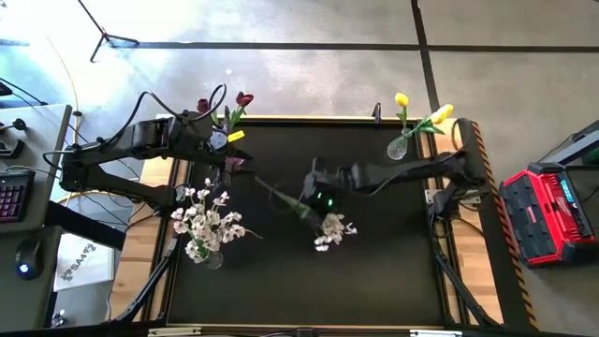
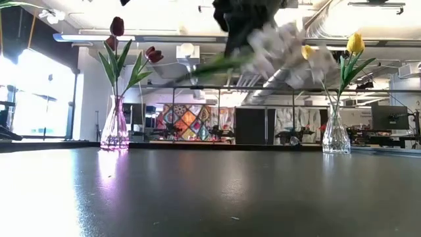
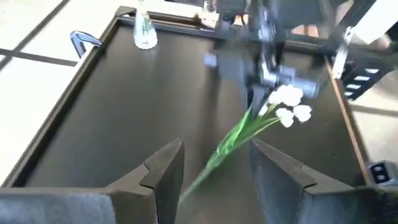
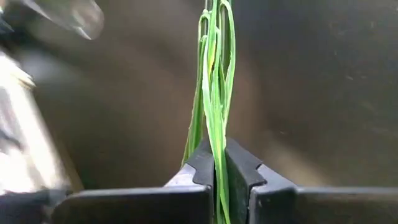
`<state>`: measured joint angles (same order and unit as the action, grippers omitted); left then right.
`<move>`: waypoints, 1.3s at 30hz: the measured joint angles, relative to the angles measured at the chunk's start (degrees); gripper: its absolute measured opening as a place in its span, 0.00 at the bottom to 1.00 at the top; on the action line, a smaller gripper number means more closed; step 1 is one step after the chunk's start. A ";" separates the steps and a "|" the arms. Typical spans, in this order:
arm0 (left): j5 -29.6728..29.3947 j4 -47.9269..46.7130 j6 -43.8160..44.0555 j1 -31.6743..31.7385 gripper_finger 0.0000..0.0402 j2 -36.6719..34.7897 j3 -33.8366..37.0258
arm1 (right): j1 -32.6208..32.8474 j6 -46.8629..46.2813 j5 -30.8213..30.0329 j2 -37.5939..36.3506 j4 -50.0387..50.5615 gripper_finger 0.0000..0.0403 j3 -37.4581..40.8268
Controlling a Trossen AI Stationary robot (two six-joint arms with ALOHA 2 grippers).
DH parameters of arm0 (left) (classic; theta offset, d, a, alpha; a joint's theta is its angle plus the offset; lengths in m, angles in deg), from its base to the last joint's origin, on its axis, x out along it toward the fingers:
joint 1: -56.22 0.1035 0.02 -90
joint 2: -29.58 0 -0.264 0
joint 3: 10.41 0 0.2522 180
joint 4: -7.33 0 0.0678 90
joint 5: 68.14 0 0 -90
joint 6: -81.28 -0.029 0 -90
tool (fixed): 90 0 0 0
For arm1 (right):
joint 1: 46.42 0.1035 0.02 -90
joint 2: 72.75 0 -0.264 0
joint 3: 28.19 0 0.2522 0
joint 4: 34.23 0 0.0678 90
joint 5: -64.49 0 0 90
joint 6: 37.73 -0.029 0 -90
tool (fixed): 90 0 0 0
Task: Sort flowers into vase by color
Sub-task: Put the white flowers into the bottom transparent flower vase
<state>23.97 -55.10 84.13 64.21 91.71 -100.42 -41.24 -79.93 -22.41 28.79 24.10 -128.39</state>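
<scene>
A spray of small white blossoms (image 1: 332, 229) with thin green stems hangs above the table middle, held by my right gripper (image 1: 314, 195), which is shut on it. Its stem end (image 3: 214, 155) points toward my left gripper (image 3: 214, 177), which is open and apart from it near the table's far left (image 1: 234, 161). The maroon tulips (image 1: 234, 101) stand in a vase at the far left corner (image 2: 115, 128). The yellow tulips (image 1: 426, 117) stand in a vase at the far right corner (image 2: 335, 135). More white sprays (image 1: 206, 225) stand in a vase at the near left. My right gripper pinches the spray's bundle of green stems (image 4: 217, 163) between its two fingers (image 4: 200, 167), close to the blossom end (image 3: 289, 106). The spray is lifted clear of the table. Its blossoms sit beside the gripper and the stems slant away toward the table's left.
The dark table top (image 1: 374, 271) shows bare toward the near and right sides. A raised wooden rim (image 1: 473, 140) runs round the table. A red case (image 1: 547, 211) sits off the table's right side, and a desk with a keyboard (image 1: 11, 192) lies to the left.
</scene>
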 joint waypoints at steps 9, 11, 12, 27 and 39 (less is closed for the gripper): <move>-1.26 2.77 -7.09 -2.64 0.41 5.12 0.00 | -5.81 -11.90 8.82 -5.28 -11.30 0.01 0.00; -1.28 2.59 -10.02 -3.45 0.41 6.38 0.00 | -6.69 -14.12 10.75 -5.67 -14.29 0.01 0.00; -1.34 2.50 -11.40 -3.84 0.41 6.83 0.02 | -7.05 -15.19 11.59 -5.67 -15.78 0.01 0.00; -9.60 2.21 -29.99 -9.23 0.41 8.11 0.00 | -9.87 -22.29 18.63 -5.67 -26.02 0.01 0.01; -16.42 2.29 -33.50 -9.22 0.40 8.11 0.00 | -10.20 -24.92 20.03 -5.67 -30.68 0.01 0.02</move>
<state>7.55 -52.81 50.63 54.99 99.82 -100.42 -51.44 -104.85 -2.38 23.12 -6.58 -128.36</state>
